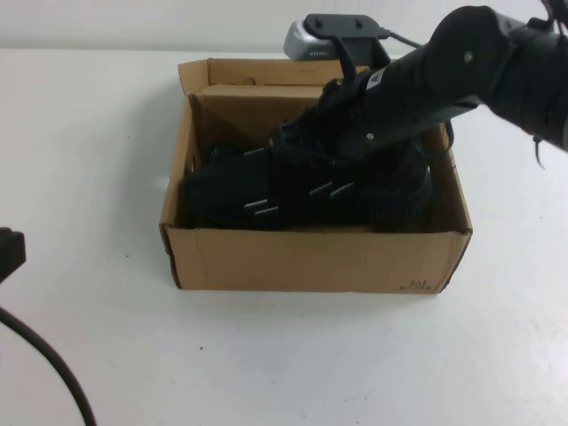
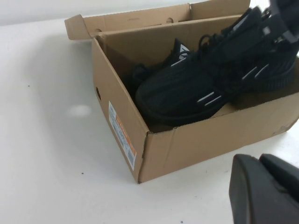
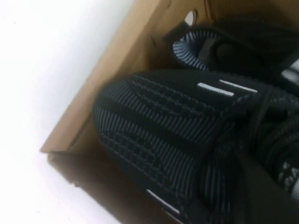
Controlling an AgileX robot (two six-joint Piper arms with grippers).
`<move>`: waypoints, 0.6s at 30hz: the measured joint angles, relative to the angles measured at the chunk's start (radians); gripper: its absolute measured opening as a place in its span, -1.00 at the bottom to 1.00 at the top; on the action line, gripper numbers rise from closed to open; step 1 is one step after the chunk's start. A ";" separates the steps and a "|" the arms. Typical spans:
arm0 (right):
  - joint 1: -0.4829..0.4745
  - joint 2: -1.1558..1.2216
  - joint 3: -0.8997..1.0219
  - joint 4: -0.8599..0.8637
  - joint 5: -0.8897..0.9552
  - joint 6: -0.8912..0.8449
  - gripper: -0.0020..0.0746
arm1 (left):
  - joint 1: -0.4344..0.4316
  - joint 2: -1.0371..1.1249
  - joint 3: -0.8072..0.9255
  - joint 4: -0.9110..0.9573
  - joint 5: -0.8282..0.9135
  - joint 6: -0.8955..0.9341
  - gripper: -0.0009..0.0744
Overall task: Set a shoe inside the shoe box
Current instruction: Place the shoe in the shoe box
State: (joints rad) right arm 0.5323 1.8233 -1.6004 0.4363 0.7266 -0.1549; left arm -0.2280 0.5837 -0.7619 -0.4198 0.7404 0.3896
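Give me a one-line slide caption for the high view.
Right gripper shut on the shoe inside the shoe box; left gripper parked at table's left edge.

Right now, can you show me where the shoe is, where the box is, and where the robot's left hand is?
shoe [image 2: 187, 88]: left wrist view, on its knit toe.
shoe box [image 1: 311, 262]: high view, on its near wall.
left gripper [image 2: 264, 191]: left wrist view, on its shut black fingers, outside the box.

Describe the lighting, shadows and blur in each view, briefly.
High view: even light, white table nearly washed out, box interior dark, shoe detail lost under the right arm. Left wrist view: soft shadow by the box, shut left gripper a blurred foreground shape. Right wrist view: knit sharp near the toe, nearest laces soft, table overexposed; right gripper itself dark and blurred at the lower right, shut.
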 joint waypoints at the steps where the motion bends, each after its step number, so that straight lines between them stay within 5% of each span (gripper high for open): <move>1: 0.000 0.011 -0.002 0.008 -0.003 0.000 -0.95 | 0.000 0.000 0.000 0.000 0.000 0.000 -0.98; 18: 0.000 0.108 -0.010 0.108 0.046 0.000 -0.95 | 0.000 0.000 0.000 0.000 0.004 -0.012 -0.98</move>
State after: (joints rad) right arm 0.5323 1.9311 -1.6103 0.5445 0.7730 -0.1549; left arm -0.2280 0.5837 -0.7619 -0.4198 0.7442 0.3779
